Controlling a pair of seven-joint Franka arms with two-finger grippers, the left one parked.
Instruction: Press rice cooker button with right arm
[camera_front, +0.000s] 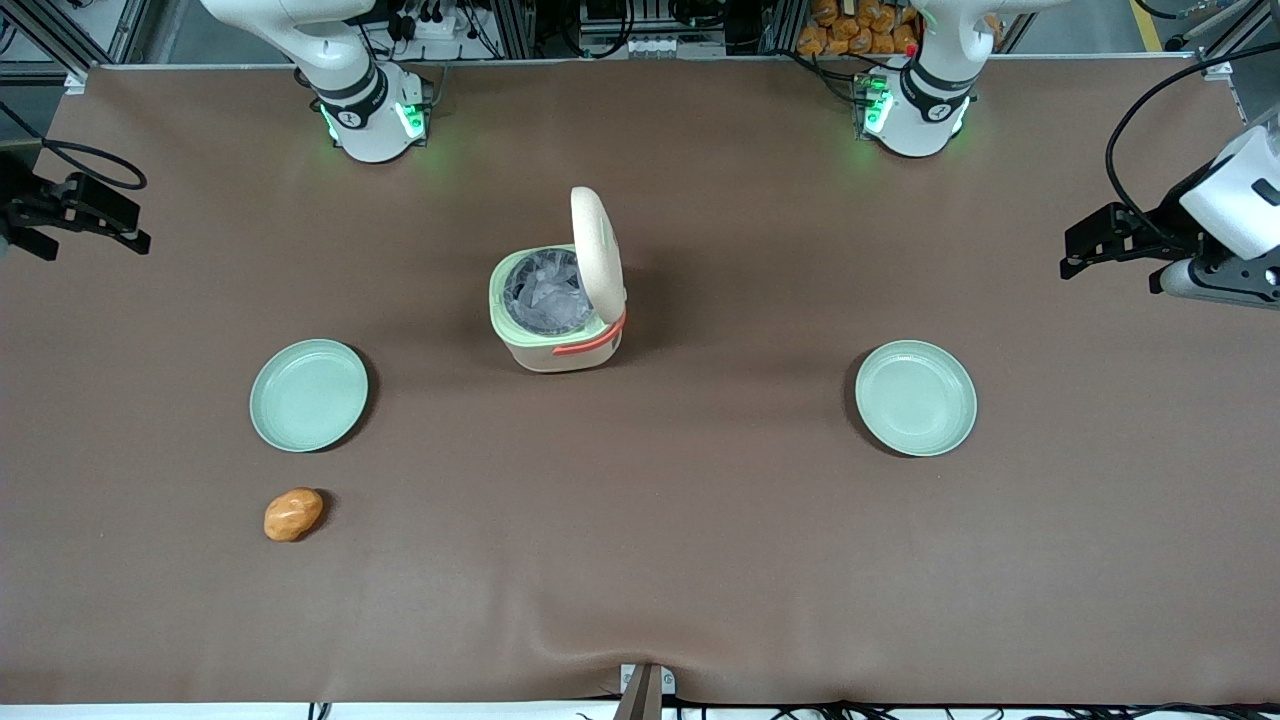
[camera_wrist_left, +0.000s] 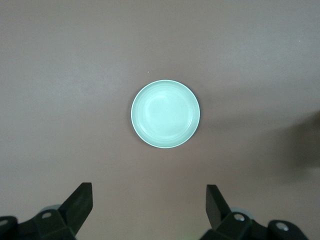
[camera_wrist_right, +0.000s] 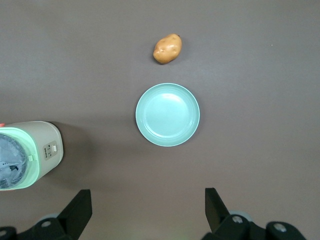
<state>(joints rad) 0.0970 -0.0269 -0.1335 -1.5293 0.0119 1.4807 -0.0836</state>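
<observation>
The rice cooker stands mid-table, cream body with a pale green rim and an orange handle. Its cream lid stands open and upright, and the pot inside holds crumpled clear plastic. The pale green button on the lid does not show. The cooker's side, with a small control panel, also shows in the right wrist view. My right gripper hangs high over the working arm's end of the table, well away from the cooker. It also shows in the right wrist view, open and empty.
A pale green plate lies toward the working arm's end, with a potato nearer the front camera. A second green plate lies toward the parked arm's end.
</observation>
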